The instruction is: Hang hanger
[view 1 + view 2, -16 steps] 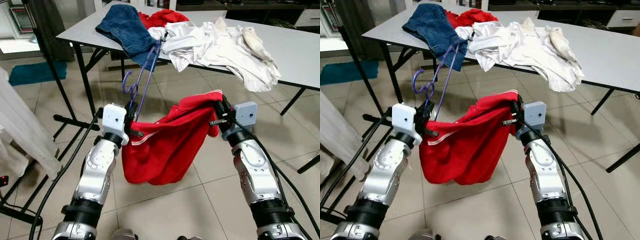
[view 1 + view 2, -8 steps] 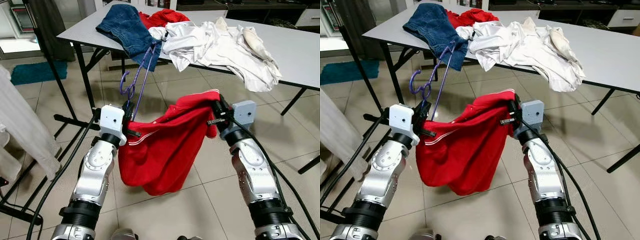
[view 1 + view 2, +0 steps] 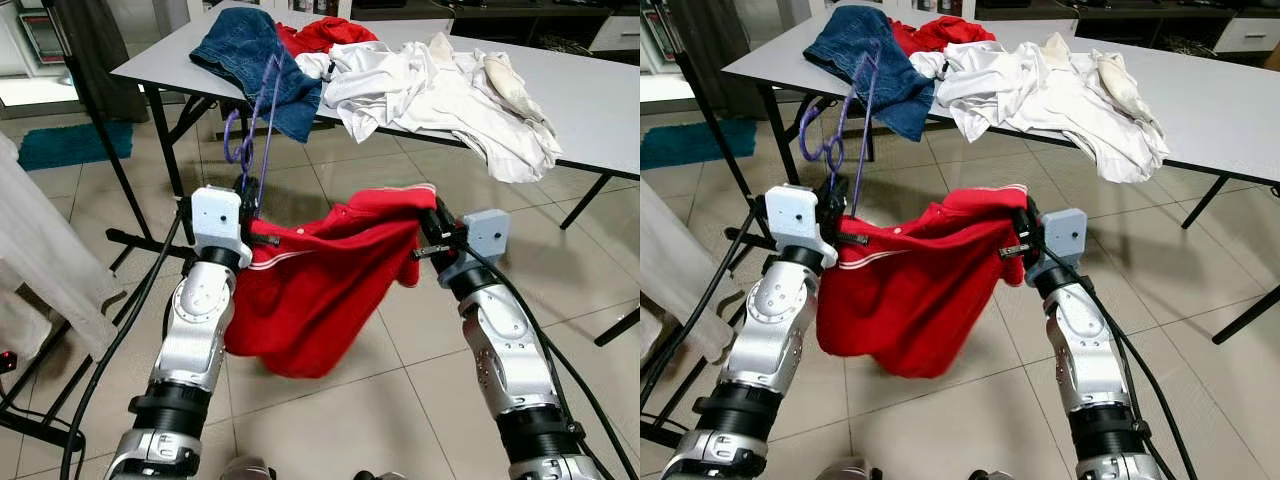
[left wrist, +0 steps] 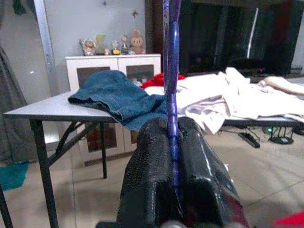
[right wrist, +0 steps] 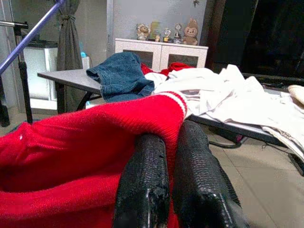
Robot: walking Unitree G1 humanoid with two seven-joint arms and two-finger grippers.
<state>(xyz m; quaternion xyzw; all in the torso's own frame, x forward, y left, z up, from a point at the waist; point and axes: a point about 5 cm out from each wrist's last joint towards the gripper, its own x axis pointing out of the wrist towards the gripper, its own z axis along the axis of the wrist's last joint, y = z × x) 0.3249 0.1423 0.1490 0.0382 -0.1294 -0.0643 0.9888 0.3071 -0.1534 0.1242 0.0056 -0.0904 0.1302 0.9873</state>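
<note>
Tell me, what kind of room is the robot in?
Probably a room in a home, set up for sorting laundry. Clothes are heaped on a grey folding table, a white cabinet holds little figurines, and the floor is tiled.

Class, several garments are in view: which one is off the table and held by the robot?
The red garment, stretched between the left tool and right tool. The jeans and white clothes lie on the table.

Purple hanger (image 3: 252, 130), red white-striped garment (image 3: 320, 285), blue jeans (image 3: 255, 55)
</note>
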